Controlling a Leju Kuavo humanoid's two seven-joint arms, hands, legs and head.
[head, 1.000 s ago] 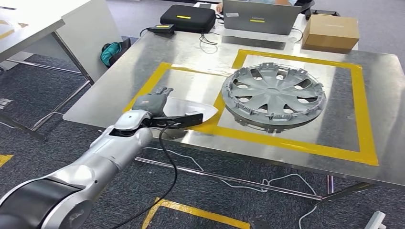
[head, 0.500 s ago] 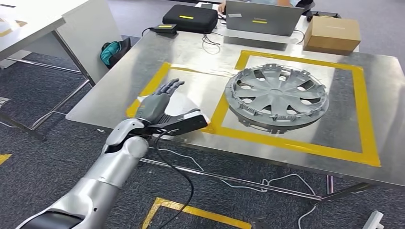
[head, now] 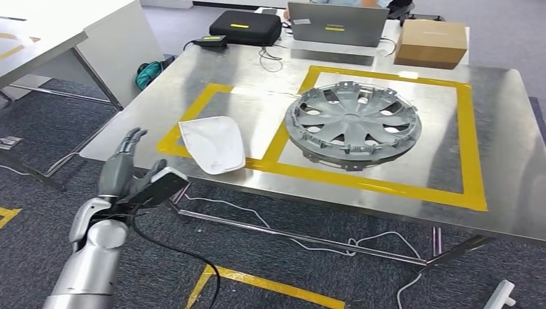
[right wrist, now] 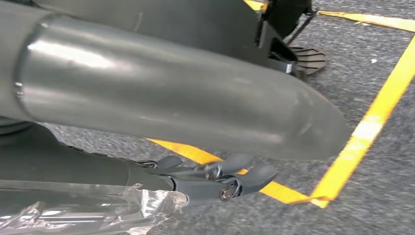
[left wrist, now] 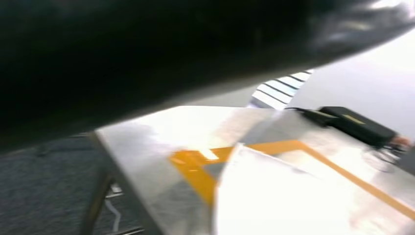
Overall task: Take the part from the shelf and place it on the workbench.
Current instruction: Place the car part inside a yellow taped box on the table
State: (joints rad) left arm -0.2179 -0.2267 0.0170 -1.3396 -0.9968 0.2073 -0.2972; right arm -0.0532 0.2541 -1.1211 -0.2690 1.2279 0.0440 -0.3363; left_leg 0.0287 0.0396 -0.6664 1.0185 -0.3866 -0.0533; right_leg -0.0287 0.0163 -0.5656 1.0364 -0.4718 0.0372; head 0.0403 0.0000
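Right hand [right wrist: 215, 178] empty, dark fingers [right wrist: 254, 175] loosely extended above grey carpet [right wrist: 381, 205]; yellow tape lines [right wrist: 364, 132] on floor.

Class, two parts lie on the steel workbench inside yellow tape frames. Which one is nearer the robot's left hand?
The white shell-like part, in the smaller taped frame. The round grey wheel cover lies farther from the left hand, which is off the table edge, holding nothing.

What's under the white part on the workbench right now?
The white part lies on the steel workbench, inside the smaller yellow taped square, its near end overlapping the tape. Whatever sits directly beneath it is covered. The left hand is off the table.
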